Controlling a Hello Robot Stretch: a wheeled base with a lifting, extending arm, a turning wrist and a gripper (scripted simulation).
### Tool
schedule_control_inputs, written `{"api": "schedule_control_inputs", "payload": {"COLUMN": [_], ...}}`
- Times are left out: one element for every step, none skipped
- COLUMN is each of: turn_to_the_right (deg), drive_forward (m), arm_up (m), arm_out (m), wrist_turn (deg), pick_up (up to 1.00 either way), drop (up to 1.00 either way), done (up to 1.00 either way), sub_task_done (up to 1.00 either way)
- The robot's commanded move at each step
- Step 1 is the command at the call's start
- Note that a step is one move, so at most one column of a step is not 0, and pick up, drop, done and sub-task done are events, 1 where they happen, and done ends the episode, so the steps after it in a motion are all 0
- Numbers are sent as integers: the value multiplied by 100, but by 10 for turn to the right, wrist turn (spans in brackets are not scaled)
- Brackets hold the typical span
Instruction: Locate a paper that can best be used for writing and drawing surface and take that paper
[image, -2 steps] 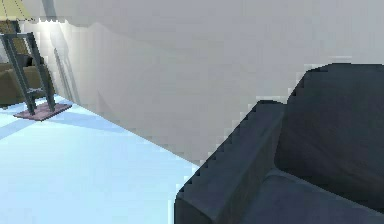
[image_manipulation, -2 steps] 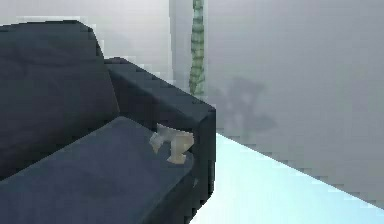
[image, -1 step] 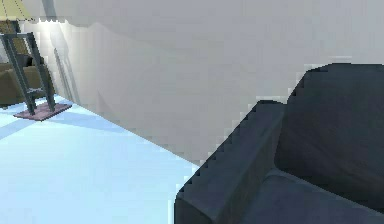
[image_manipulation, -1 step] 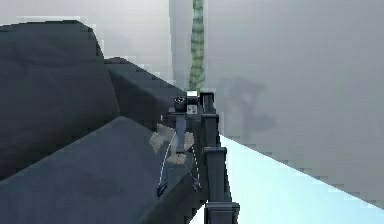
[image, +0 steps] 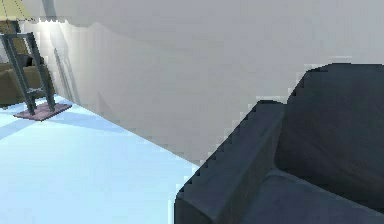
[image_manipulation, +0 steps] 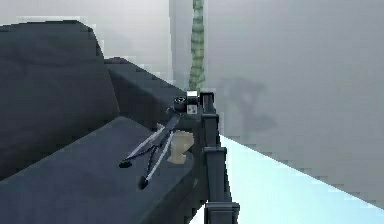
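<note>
A small pale thing (image_manipulation: 181, 150) lies at the front edge of a dark blue armchair's (image_manipulation: 60, 100) seat cushion, just left of the arm (image_manipulation: 213, 165) in the arm side view. It is only a beige blob, so whether it is the paper cannot be told. The gripper (image_manipulation: 136, 172) hangs from the arm's far end, its two thin fingers (image_manipulation: 150, 150) slanting down and left over the seat cushion. The pale thing sits close behind them, so I cannot tell whether the claw has hold of anything, or whether it touches the blob.

Behind the armchair's far corner a tall, thin greenish column (image_manipulation: 198, 45) rises against the grey wall (image_manipulation: 300, 70). Pale blue floor (image_manipulation: 310, 190) spreads to the right of the arm.

In the forward view the same kind of dark blue armchair fills the lower right corner, beside a white wall. At the far left, a dark-legged stand (image: 32, 70) rests on a small brownish mat (image: 42, 112).
</note>
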Motion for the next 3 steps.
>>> {"api": "schedule_control_inputs", "payload": {"turn_to_the_right": [0, 0, 0], "drive_forward": [0, 0, 0], "arm_up": [0, 0, 0], "arm_out": [0, 0, 0], "wrist_turn": [450, 450, 330], "pick_up": [0, 0, 0], "drop": [0, 0, 0], "done": [0, 0, 0], "sub_task_done": [0, 0, 0]}}
